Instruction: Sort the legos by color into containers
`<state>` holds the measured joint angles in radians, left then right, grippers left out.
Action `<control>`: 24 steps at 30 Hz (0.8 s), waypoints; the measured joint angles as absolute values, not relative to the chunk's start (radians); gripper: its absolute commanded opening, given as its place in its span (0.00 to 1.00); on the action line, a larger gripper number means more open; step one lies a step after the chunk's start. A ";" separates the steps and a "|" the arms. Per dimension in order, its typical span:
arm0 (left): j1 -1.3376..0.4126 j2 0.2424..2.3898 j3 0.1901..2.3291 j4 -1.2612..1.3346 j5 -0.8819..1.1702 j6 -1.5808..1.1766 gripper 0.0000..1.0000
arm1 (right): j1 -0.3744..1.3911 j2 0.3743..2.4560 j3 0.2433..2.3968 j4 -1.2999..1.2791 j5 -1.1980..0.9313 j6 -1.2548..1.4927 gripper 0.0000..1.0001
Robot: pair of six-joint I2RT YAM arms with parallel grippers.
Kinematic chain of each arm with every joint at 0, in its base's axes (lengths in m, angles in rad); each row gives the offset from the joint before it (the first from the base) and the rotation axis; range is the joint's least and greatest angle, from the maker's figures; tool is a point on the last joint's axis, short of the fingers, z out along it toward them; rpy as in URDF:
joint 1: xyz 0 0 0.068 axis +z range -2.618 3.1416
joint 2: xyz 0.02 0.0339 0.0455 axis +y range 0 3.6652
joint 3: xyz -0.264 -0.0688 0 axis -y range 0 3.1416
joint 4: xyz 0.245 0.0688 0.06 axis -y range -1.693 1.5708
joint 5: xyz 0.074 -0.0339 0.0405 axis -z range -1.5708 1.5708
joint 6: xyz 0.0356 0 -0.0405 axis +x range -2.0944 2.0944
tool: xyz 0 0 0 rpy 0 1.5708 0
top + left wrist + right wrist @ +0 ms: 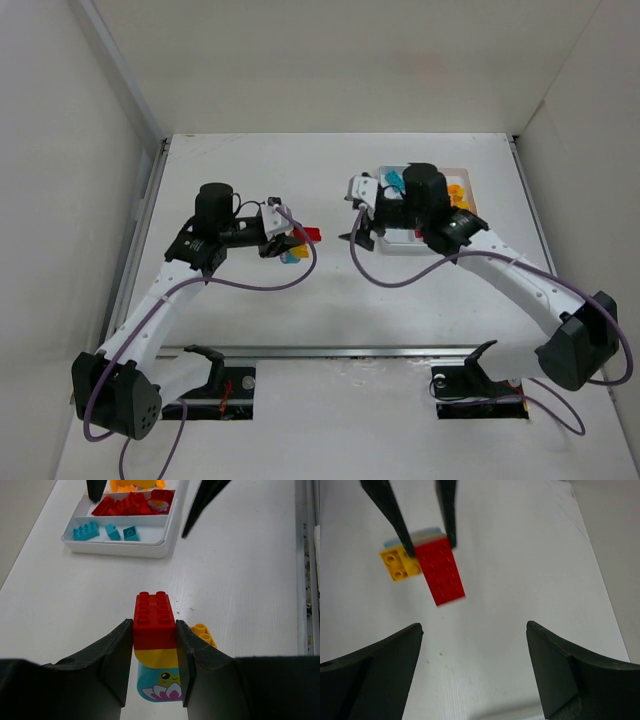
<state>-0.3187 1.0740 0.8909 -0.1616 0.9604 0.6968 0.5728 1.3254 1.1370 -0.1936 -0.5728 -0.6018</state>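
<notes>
My left gripper (154, 625) is shut on a stack of legos: a red brick (154, 616) on a yellow piece (157, 656) and a teal piece (159, 684) with a printed flower. Yellow studs of the stack show just right of the red brick. From above, the left gripper (288, 243) and the red brick (311, 235) are at mid-table. My right gripper (357, 240) stands open and empty a short way to their right, facing the red brick (442, 575). The white tray (120, 549) holds teal, red and orange legos in separate containers.
The right arm covers most of the tray (463, 172) in the top view; orange legos (457, 193) and teal ones (393, 181) show beside it. White walls close in the table on the left, right and back. A metal rail (330, 351) runs along the near edge.
</notes>
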 measured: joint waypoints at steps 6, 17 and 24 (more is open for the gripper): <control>-0.319 1.074 0.915 -0.199 1.032 0.756 0.00 | 0.677 1.456 1.215 -0.194 -0.652 -0.697 0.90; -0.319 1.074 0.919 -0.226 1.062 0.793 0.00 | 0.731 1.520 1.285 -0.220 -0.674 -0.771 0.78; -0.319 1.074 0.919 -0.216 1.065 0.769 0.00 | 0.754 1.567 1.301 -0.237 -0.677 -0.783 0.67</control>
